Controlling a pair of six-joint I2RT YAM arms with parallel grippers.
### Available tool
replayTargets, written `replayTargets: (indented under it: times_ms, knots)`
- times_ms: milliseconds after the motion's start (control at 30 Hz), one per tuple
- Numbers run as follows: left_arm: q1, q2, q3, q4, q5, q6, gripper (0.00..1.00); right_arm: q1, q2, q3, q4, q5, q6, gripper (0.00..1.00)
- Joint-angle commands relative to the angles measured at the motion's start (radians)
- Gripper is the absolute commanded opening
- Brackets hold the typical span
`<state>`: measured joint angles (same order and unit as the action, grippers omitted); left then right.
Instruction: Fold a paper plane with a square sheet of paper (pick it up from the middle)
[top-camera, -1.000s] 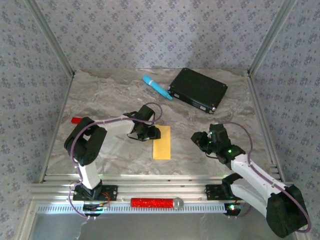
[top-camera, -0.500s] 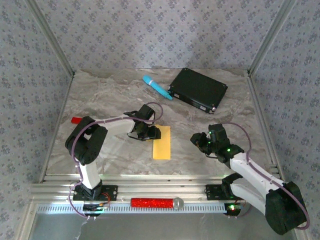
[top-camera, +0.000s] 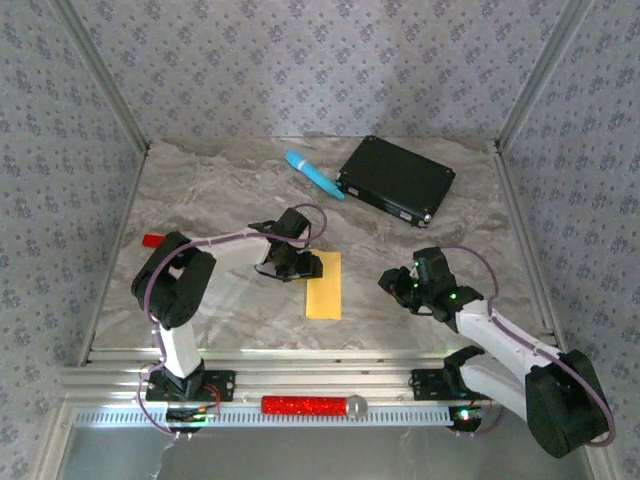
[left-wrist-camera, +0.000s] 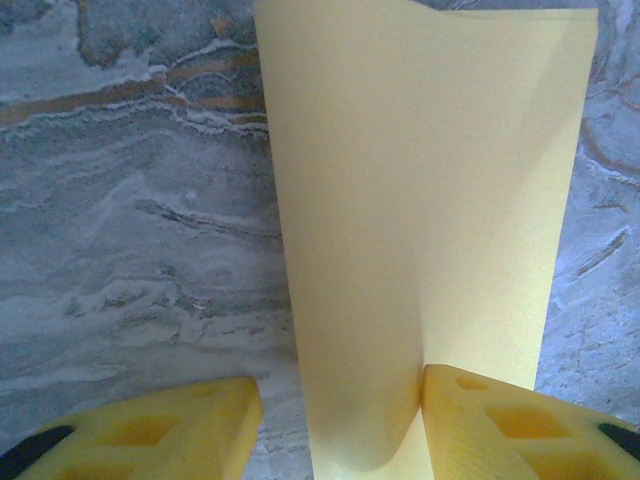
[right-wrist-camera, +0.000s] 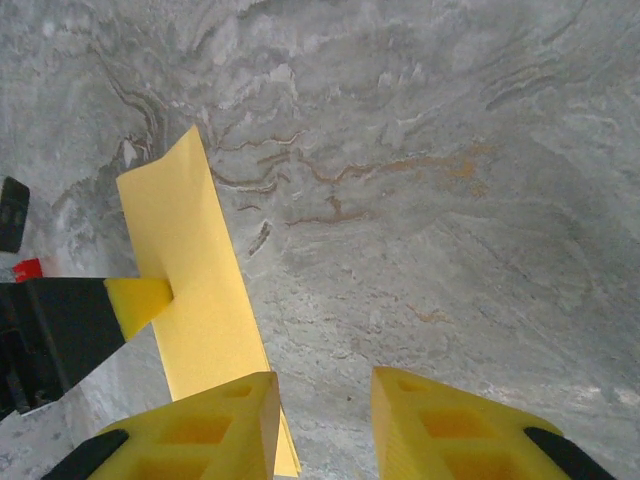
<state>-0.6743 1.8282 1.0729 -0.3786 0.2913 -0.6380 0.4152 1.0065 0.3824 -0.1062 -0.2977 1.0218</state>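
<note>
The left gripper (top-camera: 300, 266) is standing with its jaws apart, and it is not squeezing anything. In the left wrist view, the left gripper (left-wrist-camera: 340, 385) is reaching over the near end of the sheet of paper (left-wrist-camera: 420, 200). One yellow finger (left-wrist-camera: 510, 420), at 4 o'clock in that view, is touching the paper. The other finger (left-wrist-camera: 150, 440), at 8 o'clock, is sitting off the paper over the bare table (left-wrist-camera: 130, 250), with a gap between it and the paper's edge. The paper is yellow and is lying folded into a long strip. Its edge is curling up a little by the finger that is touching it.

In the top view the sheet of paper (top-camera: 323, 287) is lying in the middle of the marble table (top-camera: 200, 190), at 4 o'clock from the left gripper.

The right gripper (top-camera: 395, 283) is hanging at 3 o'clock from the paper, a little apart from it. In the right wrist view the right gripper (right-wrist-camera: 325, 430) is also standing with its jaws apart and holding nothing, and grey table is showing between the fingers. The sheet of paper (right-wrist-camera: 195, 290) is running up toward 11 o'clock from the left-hand finger (right-wrist-camera: 200, 435). A yellow finger of the left gripper (right-wrist-camera: 140, 300) is touching the paper's 9 o'clock edge.

Farther out in the top view, a light-blue cylinder (top-camera: 314, 175) is lying at 12 o'clock from the paper. A black flat box (top-camera: 396, 180) is sitting at 1 o'clock, and the cylinder's end is almost touching it. A small red block (top-camera: 150, 240) is resting at 9 o'clock from the left gripper, by the table's edge.
</note>
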Motion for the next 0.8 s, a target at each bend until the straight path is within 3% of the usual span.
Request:
replayTargets:
  times_ms: [0,500,767]
  knots:
    - [0.001,0.107,-0.048,0.003,-0.102,0.005,0.5,0.012,0.032,0.047,-0.013,-0.027,-0.034,0.31]
    - [-0.002,0.125,-0.062,0.015,-0.11,-0.042,0.48,0.046,0.098,0.076,-0.008,-0.015,-0.036,0.31]
    - [-0.009,0.135,-0.054,0.014,-0.113,0.013,0.48,0.049,0.1,0.079,-0.009,-0.012,-0.037,0.31]
